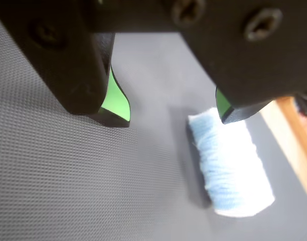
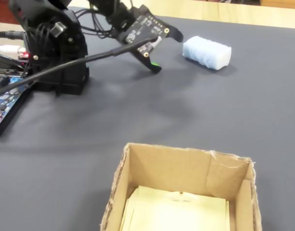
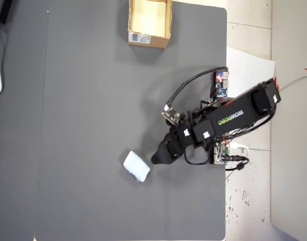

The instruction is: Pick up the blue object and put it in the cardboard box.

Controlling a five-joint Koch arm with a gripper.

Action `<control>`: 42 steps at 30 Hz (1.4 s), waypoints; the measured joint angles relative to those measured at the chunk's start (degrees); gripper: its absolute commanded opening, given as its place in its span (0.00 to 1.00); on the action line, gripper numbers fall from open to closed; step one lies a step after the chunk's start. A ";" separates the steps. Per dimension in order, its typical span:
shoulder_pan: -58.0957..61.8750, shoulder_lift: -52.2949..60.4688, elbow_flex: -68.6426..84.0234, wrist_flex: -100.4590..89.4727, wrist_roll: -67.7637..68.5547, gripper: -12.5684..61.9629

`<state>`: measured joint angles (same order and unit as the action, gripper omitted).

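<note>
In the fixed view the cardboard box (image 2: 186, 187) stands nearest, open side up on the gray mat (image 2: 65, 159). Farther back, the gripper (image 2: 167, 52) hangs low with its jaws spread and empty, and the blue object (image 2: 207, 52) lies just right of it, untouched.
</note>
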<state>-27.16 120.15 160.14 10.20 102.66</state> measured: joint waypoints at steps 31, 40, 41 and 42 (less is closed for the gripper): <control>-1.85 -36.56 -42.80 22.94 0.00 0.35; -0.53 -34.28 -38.50 14.77 0.00 0.29; -0.26 -33.22 -36.91 12.92 0.09 0.29; 0.00 -32.26 -35.33 10.90 0.18 0.29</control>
<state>-27.16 87.89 124.80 21.09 102.83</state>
